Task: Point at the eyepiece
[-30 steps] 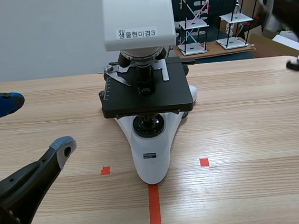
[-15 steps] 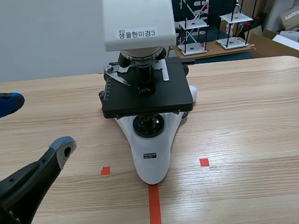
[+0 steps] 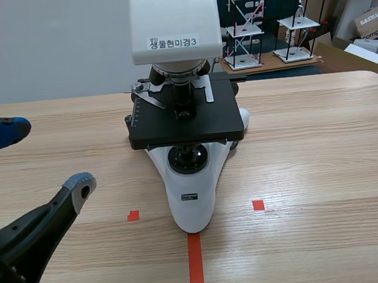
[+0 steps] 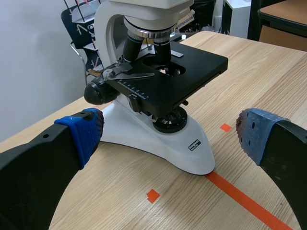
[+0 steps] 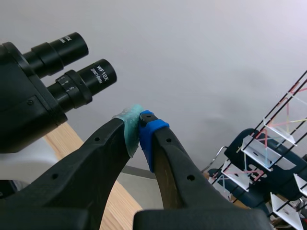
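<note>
Gone from the scene view: right arm, at the upper right corner half a second ago and lower along the right edge a second ago. No shift in the left end effector (image 3: 43, 157): sits low at the left of the wooden counter (image 3: 312, 163), fingers spread wide, blue pads apart, gripping nothing. Ahead of it, framed between those spread fingers in the left wrist view, a white microscope (image 4: 158, 139); stands upright at mid-counter, well apart from both pads. Black stage (image 4: 184, 72) level, objective lenses (image 4: 144, 40) hanging just over it, black focus knob (image 4: 98, 92) at the side, foot resting on the end of the orange-red tape line. White label with Korean lettering on the head (image 3: 174, 19) in the scene view, eyepieces cut off above that view's edge. Up beside the black binocular head (image 5: 21, 105) in the right wrist view: right end effector (image 5: 140, 128), clenched on nothing, grey-green and blue pads pressed flat together. Points upward just beside the nearer eyepiece (image 5: 91, 79), marked WF 10X, with a sliver of grey wall between tip and rim, so close but not touching. Beyond it, parallel and farther from the tips, the second eyepiece (image 5: 60, 50). Behind the counter, wire-frame racks (image 3: 244, 22) and a cardboard box (image 3: 373, 20).
</note>
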Action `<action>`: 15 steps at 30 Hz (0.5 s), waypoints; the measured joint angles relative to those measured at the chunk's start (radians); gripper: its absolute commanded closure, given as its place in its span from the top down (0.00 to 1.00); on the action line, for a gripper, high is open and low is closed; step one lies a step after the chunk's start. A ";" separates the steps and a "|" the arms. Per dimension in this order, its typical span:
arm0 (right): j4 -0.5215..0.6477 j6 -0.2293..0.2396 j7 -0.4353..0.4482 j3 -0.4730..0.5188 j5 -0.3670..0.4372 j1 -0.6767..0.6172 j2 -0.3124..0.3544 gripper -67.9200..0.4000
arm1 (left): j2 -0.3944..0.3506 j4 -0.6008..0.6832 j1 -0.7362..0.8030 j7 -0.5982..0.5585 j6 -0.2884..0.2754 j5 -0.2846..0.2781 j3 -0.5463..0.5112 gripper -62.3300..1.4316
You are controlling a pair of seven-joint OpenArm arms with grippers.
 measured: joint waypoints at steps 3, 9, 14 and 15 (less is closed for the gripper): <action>0.000 0.003 0.000 -0.002 0.003 0.006 -0.013 0.02 | 0.000 0.000 0.000 0.000 0.000 0.000 0.000 0.93; 0.003 0.003 0.001 -0.002 0.003 0.008 -0.023 0.01 | 0.000 0.000 0.000 0.000 0.000 0.000 0.000 0.93; 0.003 0.003 0.001 -0.002 0.003 0.008 -0.023 0.02 | 0.000 0.000 0.000 0.000 0.000 0.000 0.000 0.93; 0.003 0.003 0.001 -0.002 0.003 0.008 -0.023 0.01 | 0.000 0.000 0.000 0.000 0.000 0.000 0.000 0.93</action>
